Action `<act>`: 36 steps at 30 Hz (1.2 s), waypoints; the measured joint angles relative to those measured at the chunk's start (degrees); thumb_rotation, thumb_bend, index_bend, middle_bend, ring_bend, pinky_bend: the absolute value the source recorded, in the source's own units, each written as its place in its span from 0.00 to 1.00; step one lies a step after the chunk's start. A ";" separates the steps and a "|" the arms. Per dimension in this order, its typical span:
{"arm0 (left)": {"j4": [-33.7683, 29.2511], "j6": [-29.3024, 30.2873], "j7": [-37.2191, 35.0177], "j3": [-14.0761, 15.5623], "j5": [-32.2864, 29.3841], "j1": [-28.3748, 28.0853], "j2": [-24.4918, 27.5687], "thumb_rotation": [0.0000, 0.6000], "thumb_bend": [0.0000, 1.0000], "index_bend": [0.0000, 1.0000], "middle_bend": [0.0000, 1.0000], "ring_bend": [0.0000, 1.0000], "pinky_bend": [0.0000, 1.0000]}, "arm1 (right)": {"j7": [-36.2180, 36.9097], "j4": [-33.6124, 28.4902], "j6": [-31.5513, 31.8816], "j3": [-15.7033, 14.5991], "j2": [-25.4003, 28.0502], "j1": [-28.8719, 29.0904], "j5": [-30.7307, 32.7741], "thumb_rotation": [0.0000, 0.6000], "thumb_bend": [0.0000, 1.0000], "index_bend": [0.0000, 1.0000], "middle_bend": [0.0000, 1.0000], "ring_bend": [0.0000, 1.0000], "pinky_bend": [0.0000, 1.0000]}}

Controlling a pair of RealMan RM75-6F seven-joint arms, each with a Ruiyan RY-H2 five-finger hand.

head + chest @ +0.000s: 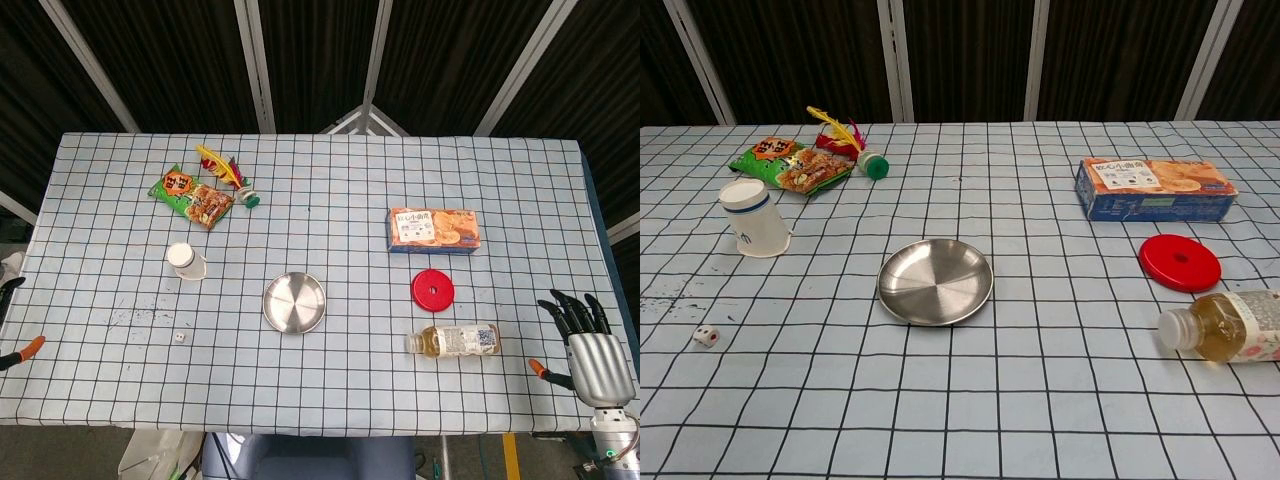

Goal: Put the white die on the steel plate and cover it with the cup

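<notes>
Checked worktop (1040, 400): snack packet (780, 165) beside feathered shuttlecock (845, 140), far left. Biscuit box (1155, 188) far right; red disc (1180, 262) nearer; tea bottle (1225, 328) lying on its side.

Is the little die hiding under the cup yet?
Not yet. Nothing looks done: the white die lies on the cloth left of the empty steel plate, and the cup stands apart. The right hand holds nothing. Moving the die and covering it remain.

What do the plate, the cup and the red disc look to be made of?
Plate: polished steel; mirror-like sheen with faint concentric rings.
Cup: probably paper; matte white, upside down, blue band near its base.
Red disc: likely plastic; smooth, uniformly red, slight gloss.
</notes>
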 measured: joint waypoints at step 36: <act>-1.42 -5.39 -0.19 2.51 7.53 -1.92 -3.77 1.00 0.15 0.20 0.15 0.00 0.00 | 3.00 -4.07 2.56 0.91 4.41 -2.91 4.07 1.00 0.10 0.21 0.14 0.14 0.01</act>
